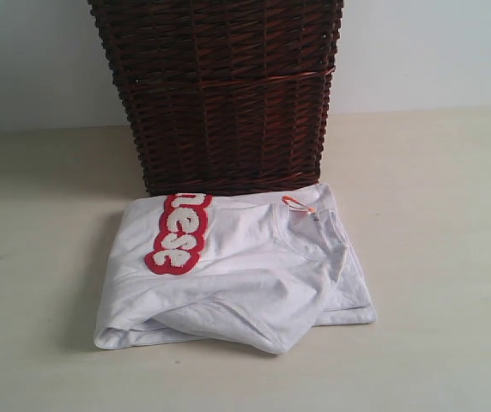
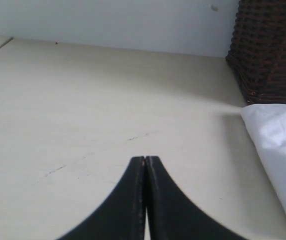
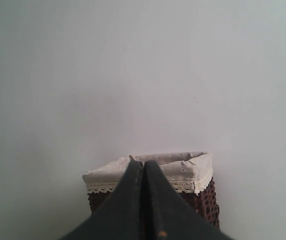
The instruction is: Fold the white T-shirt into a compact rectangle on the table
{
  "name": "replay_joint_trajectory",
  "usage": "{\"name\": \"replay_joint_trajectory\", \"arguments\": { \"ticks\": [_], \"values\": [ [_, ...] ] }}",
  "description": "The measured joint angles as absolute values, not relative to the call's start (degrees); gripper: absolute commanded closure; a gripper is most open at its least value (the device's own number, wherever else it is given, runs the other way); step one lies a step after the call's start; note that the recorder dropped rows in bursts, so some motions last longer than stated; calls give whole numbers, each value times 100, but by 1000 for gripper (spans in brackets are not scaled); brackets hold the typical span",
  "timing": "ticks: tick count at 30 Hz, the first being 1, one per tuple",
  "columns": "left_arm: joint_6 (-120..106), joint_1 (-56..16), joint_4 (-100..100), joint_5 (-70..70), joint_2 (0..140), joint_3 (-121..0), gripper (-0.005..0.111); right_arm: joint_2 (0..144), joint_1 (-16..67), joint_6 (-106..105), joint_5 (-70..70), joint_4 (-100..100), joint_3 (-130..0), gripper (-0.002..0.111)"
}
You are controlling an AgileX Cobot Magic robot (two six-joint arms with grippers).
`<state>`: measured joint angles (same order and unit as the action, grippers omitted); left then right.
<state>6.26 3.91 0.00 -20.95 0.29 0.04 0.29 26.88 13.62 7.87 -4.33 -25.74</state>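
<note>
The left gripper [image 2: 145, 159] shows two black tapered fingers pressed together, holding nothing, above the wide pale cream matte table [image 2: 83, 110]; neither arm appears in the exterior view. On that table the soft white cotton T-shirt [image 1: 237, 270] lies folded into a rough, rumpled rectangle near the middle, its lower edge bunched; the red-outlined fuzzy white lettering [image 1: 179, 233] runs down its left part; the small orange neck tag [image 1: 297, 204] sits at the collar toward the right. Just behind the shirt, touching its far edge, stands the tall dark brown wicker basket [image 1: 224, 94]. The right gripper [image 3: 144, 162] has its black fingers closed against each other, empty, raised before the basket's cream cloth lining with lace trim [image 3: 183, 172].
</note>
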Motion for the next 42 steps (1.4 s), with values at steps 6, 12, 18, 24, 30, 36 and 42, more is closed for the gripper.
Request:
{"name": "replay_joint_trajectory", "arguments": {
  "ticks": [6,12,18,24,30,36,42],
  "values": [
    [626,391,0,-2095,29,4,107,29,2688,1336,789,-433,-2561,108],
    [626,391,0,-2095,29,4,107,19,2129,1315,324,-433,-2288,108],
    [626,391,0,-2095,29,4,107,19,1025,1304,-470,-433,-1646,108],
    [626,391,0,-2095,29,4,107,19,286,1264,-807,-433,-743,108],
    [626,391,0,-2095,29,4,107,29,171,1214,-582,-433,-39,108],
    [626,391,0,-2095,29,4,107,29,160,881,442,-433,-25,108],
    [626,391,0,-2095,29,4,107,29,160,745,1426,-433,-25,108]
  ]
}}
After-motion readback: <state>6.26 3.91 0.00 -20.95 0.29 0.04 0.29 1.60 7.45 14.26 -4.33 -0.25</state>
